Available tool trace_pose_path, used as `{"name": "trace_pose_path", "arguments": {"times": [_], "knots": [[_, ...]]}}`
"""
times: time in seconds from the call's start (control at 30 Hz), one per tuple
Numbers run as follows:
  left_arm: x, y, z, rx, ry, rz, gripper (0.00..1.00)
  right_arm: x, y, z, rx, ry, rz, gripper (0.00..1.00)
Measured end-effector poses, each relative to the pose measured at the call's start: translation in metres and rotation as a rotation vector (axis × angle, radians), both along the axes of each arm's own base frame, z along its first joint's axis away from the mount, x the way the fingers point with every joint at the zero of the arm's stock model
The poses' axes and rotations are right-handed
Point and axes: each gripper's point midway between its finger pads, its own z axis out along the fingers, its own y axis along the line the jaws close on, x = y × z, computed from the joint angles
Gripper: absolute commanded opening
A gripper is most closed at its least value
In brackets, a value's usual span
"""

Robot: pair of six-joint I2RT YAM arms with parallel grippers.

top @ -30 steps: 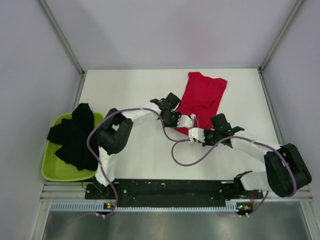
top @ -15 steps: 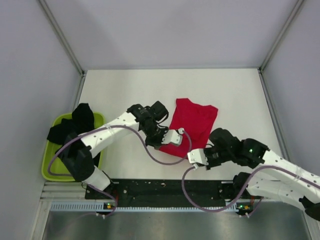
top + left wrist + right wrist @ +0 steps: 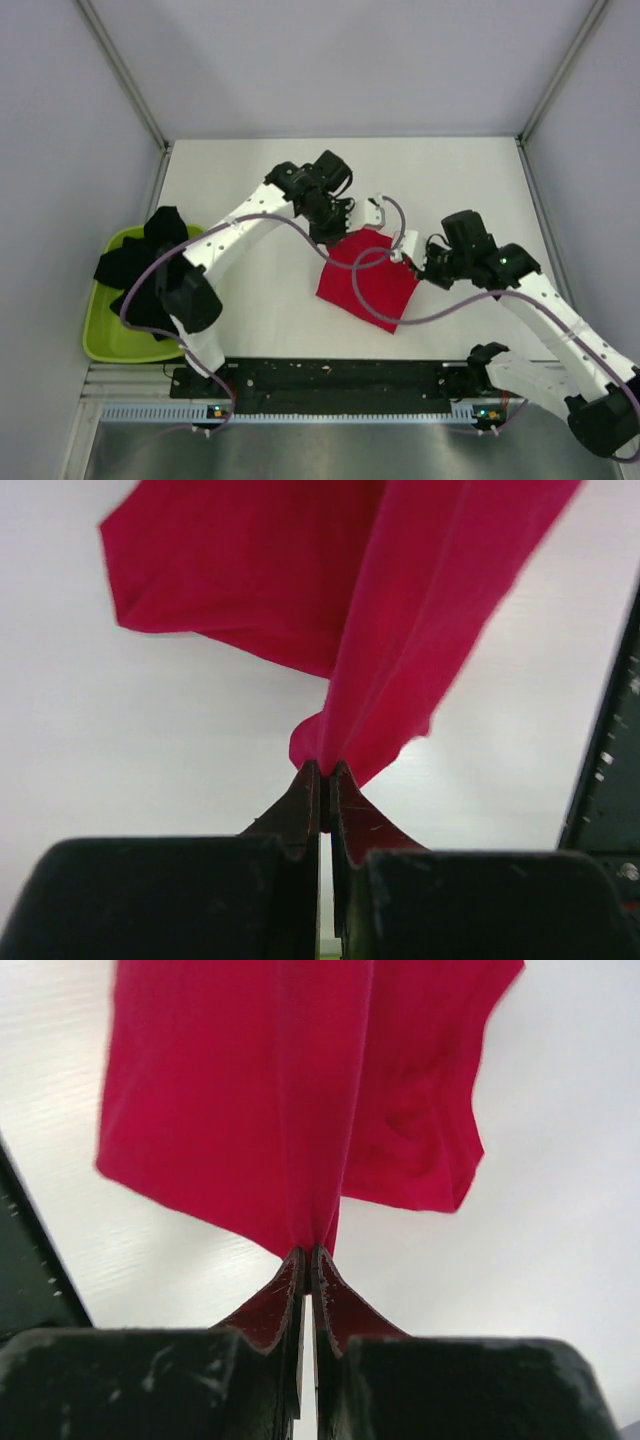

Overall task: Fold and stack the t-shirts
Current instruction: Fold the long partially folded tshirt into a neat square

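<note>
The red t-shirt (image 3: 366, 283) hangs spread out over the middle of the table (image 3: 250, 300), held at its far edge by both grippers. My left gripper (image 3: 345, 231) is shut on its left corner, and my right gripper (image 3: 413, 258) is shut on its right corner. In the left wrist view the closed gripper (image 3: 325, 771) pinches a fold of the red cloth (image 3: 300, 570), which hangs away over the white table. In the right wrist view the closed gripper (image 3: 308, 1253) pinches the red cloth (image 3: 240, 1090) the same way. The black t-shirts (image 3: 150, 270) lie heaped in the tub at the left.
The lime-green tub (image 3: 103, 345) sits at the table's left edge, near the left arm's base. The black rail (image 3: 330, 378) with the arm bases runs along the near edge. Grey walls close in the table on three sides. Purple cables loop over the red shirt.
The red shirt came from lying flat at the back right to hanging spread out at mid-table. Both grippers rose from the table, carrying the cloth.
</note>
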Motion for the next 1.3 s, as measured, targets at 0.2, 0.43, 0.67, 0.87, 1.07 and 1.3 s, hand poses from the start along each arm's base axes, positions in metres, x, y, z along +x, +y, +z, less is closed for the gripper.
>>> {"name": "trace_pose_path", "arguments": {"times": [0.2, 0.43, 0.67, 0.87, 1.07, 1.3], "knots": [[0.085, -0.028, -0.030, 0.049, -0.049, 0.117, 0.00, 0.058, -0.023, -0.027, 0.003, 0.060, -0.179, 0.00], [0.140, -0.043, -0.066, 0.078, -0.104, 0.201, 0.00, 0.099, -0.033, -0.061, -0.012, 0.130, -0.264, 0.00], [0.164, -0.054, -0.090, 0.067, -0.142, 0.253, 0.02, 0.119, -0.040, -0.089, -0.045, 0.198, -0.316, 0.00], [0.188, -0.058, -0.106, 0.068, -0.201, 0.314, 0.74, 0.136, -0.051, -0.104, -0.098, 0.235, -0.419, 0.34], [0.231, -0.038, -0.095, 0.052, -0.306, 0.499, 0.63, 0.187, -0.080, -0.089, -0.163, 0.179, -0.771, 0.38], [0.149, -0.012, -0.058, -0.096, -0.112, 0.511, 0.17, 0.183, -0.063, -0.016, 0.257, 0.163, -1.074, 0.18]]}}
